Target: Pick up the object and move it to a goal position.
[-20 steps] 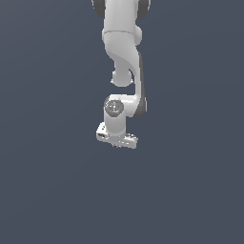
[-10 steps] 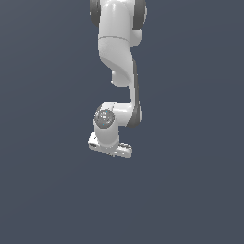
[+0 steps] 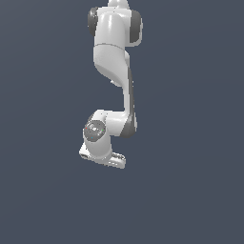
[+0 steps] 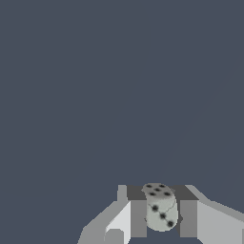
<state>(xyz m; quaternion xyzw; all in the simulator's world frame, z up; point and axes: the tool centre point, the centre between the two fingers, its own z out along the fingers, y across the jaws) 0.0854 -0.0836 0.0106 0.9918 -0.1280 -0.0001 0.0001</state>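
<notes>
Wrist view, nearest: end effector (image 4: pixel 162 214) pinching a pale grey die (image 4: pixel 160 212) between its two dark finger pads (image 4: pixel 138 217), one pad flat against each side. Dark pips visible on the upper and the forward face of the die; body of the die upright, seated squarely between the fingers and not protruding far past them. Nothing else near the fingers: only uniform slate-grey ground beyond, with no table edge, no goal marker and no second object to be made out.

Exterior view, farther: arm (image 3: pixel 114 76) hanging from above, wrist joint folded, hand (image 3: pixel 102 155) at the lowest point; fingers and die hidden behind the hand from this side. Compared with the two earlier exterior pictures, hand shifted toward the exterior view's left and slightly lower, upper link more stretched; grip apparently unchanged throughout.

Interpretation: pick-up judged complete, transport phase under way. Remaining work, as a judgement only: carriage of the die to the goal position, whose place is not shown in either view. Chief risk: slip or rotation of the smooth, rounded die between the pads under a quick change of direction.
</notes>
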